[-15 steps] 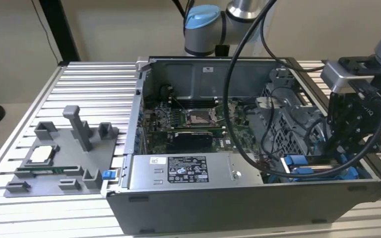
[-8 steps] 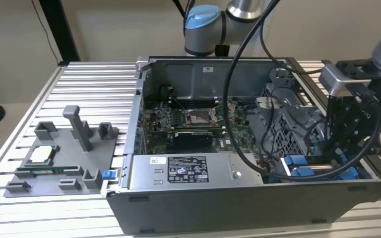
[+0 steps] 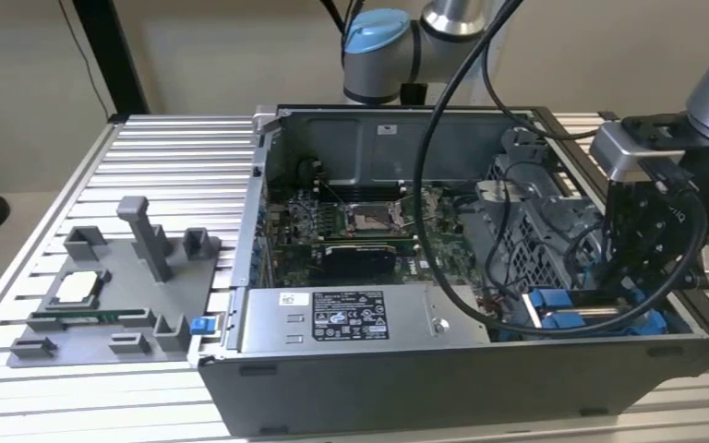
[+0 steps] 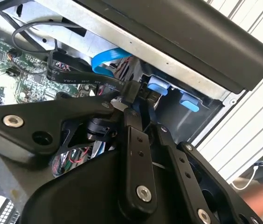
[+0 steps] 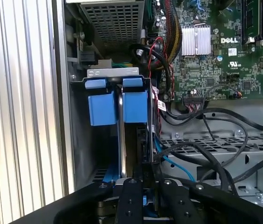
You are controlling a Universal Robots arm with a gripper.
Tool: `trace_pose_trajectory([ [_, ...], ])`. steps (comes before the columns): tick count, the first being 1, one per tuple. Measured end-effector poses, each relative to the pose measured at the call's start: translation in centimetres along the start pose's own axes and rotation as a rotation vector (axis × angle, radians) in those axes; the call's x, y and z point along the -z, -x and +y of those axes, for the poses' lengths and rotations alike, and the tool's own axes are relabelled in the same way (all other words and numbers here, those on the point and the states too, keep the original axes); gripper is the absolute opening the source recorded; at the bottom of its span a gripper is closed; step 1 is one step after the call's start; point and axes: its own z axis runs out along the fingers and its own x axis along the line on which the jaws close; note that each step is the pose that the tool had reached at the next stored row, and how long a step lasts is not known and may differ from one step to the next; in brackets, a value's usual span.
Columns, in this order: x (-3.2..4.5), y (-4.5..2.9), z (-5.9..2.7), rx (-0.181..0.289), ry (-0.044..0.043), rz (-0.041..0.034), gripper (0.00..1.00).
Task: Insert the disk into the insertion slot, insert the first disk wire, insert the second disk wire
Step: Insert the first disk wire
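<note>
The disk (image 5: 121,140) stands on edge in the insertion slot (image 5: 81,140), with its blue carrier tabs (image 5: 135,106) at the bay's mouth. In the exterior view the disk (image 3: 601,311) lies in the case's near corner, on the exterior view's right. My gripper (image 3: 631,286) reaches down right at it. In both wrist views my gripper (image 4: 143,116) (image 5: 148,179) is closed on the plug end of a black wire (image 4: 75,77) (image 5: 187,148), held against the disk's end. A blue flat wire (image 4: 108,58) runs close by.
The open computer case (image 3: 478,369) lies on a slatted table (image 3: 158,157). A labelled silver power supply (image 3: 348,318) and the motherboard (image 3: 354,231) fill the case's middle. Loose cables (image 5: 224,135) cross the drive cage. A grey fixture tray (image 3: 108,295) sits on the exterior view's left.
</note>
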Motion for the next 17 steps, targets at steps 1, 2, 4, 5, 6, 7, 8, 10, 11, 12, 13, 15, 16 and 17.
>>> trace_pose_trajectory([
  [1,0.0,0.0,0.0,0.0,0.0,-0.0001,0.0],
  [2,-0.01,0.0,0.0,0.0,0.0001,-0.0002,0.0],
  [4,-0.09,0.03,0.0,0.0,0.0004,-0.0027,1.0],
  [5,-0.14,0.0,0.01,0.0,0.0003,-0.0027,1.0],
  [6,-0.08,0.0,0.0,0.0,0.0005,-0.0027,1.0],
  [7,0.09,0.0,0.01,0.0,0.0006,-0.0016,1.0],
  [8,0.3,0.0,0.01,0.0,0.001,-0.0009,1.0],
  [10,0.74,0.0,0.01,0.0,0.0021,-0.0006,1.0],
  [11,0.96,0.01,0.02,0.0,0.0027,-0.0008,1.0],
  [12,1.21,0.01,0.01,0.0,0.0032,-0.0004,1.0],
  [13,1.45,0.01,0.02,0.0,0.0038,-0.0006,1.0],
  [15,1.93,0.01,0.02,0.0,0.0049,-0.0004,1.0],
  [16,2.17,0.01,0.03,0.0,0.0055,-0.0004,1.0],
  [17,2.41,0.02,0.03,0.0,0.0061,-0.0003,1.0],
])
